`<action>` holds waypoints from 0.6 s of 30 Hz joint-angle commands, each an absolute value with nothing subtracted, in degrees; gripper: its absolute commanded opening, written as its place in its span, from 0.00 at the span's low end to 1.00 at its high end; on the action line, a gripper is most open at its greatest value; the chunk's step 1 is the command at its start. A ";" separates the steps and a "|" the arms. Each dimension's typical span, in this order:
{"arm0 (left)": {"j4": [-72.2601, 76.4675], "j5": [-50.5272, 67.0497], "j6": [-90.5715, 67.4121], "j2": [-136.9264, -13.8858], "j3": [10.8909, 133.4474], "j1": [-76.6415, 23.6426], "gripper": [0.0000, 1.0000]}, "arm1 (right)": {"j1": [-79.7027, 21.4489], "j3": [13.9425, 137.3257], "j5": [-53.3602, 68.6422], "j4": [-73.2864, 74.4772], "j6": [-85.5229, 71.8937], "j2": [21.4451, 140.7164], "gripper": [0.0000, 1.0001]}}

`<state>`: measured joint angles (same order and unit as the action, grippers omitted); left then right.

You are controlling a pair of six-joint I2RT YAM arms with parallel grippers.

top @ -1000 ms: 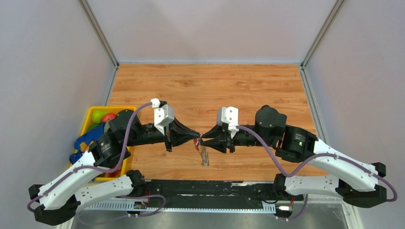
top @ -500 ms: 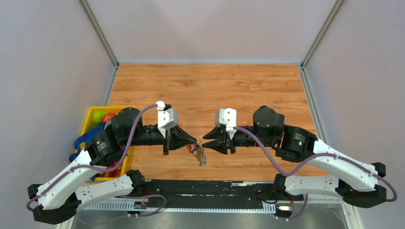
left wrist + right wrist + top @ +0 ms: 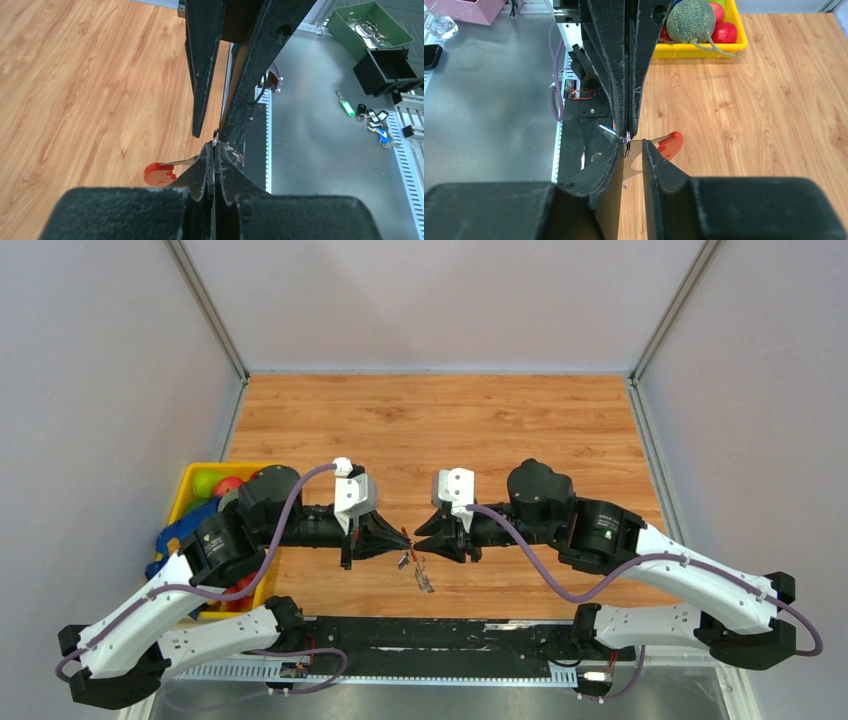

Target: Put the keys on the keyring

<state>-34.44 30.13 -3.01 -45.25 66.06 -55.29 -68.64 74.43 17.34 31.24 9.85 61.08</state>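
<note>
My left gripper is shut at its tips on the keyring. The keyring's red piece on a thin metal strip sticks out to one side, and it also shows in the right wrist view. A small metal ring sits at the pinch. The keys' blue tag pokes out on the other side. A grey glittery piece dangles below over the table. My right gripper is open, tip to tip with the left one, its fingers on either side of the left fingertips.
A yellow bin of toy fruit stands at the left edge, with a melon in it. The black front rail and a metal bench with spare keys and a green tray lie close below the grippers.
Half a second ago the right gripper stood apart from the left. It has since moved left, back up to the left fingertips. The left gripper has dipped a little and its load has swung round.
</note>
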 commanded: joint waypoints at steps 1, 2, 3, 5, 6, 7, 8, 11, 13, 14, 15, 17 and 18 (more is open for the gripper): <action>-33.44 30.56 -1.46 -44.75 68.20 -55.16 0.00 | -68.82 77.10 19.03 32.14 10.72 61.51 0.22; -33.51 30.47 -1.35 -44.70 68.31 -55.13 0.00 | -68.82 77.27 19.18 32.41 10.77 61.66 0.19; -33.62 30.40 -1.38 -44.66 68.35 -55.18 0.00 | -68.82 77.41 19.24 32.59 10.81 61.85 0.15; -33.78 30.02 -1.25 -44.42 68.45 -55.14 0.00 | -68.83 77.67 19.48 32.98 10.81 62.04 0.09; -33.76 29.81 -1.17 -44.36 68.44 -55.17 0.00 | -68.84 77.65 19.69 33.13 10.81 62.10 0.08; -33.71 29.67 -1.16 -44.22 68.45 -55.12 0.00 | -68.84 77.69 19.89 33.21 10.89 62.15 0.06; -33.63 29.52 -1.21 -44.08 68.49 -55.11 0.00 | -68.80 77.67 19.99 33.32 10.90 62.26 0.01; -33.08 29.51 -1.44 -43.52 68.31 -55.13 0.00 | -68.84 77.80 20.36 33.33 10.95 62.32 0.00; -32.48 29.89 -1.65 -43.16 68.03 -55.18 0.00 | -68.82 78.04 20.58 32.96 10.99 62.08 0.00; -32.00 30.04 -1.66 -43.02 67.90 -55.17 0.00 | -68.82 77.93 20.65 32.48 10.87 61.82 0.00; -31.69 30.05 -1.78 -42.66 67.53 -55.14 0.00 | -68.82 77.74 20.72 31.84 10.71 61.34 0.00; -30.38 30.29 -2.17 -41.76 66.78 -55.12 0.03 | -68.84 76.99 20.87 30.15 10.20 60.40 0.00; -29.37 30.38 -2.31 -40.98 66.52 -55.18 0.07 | -68.82 76.64 20.87 29.39 10.02 59.81 0.00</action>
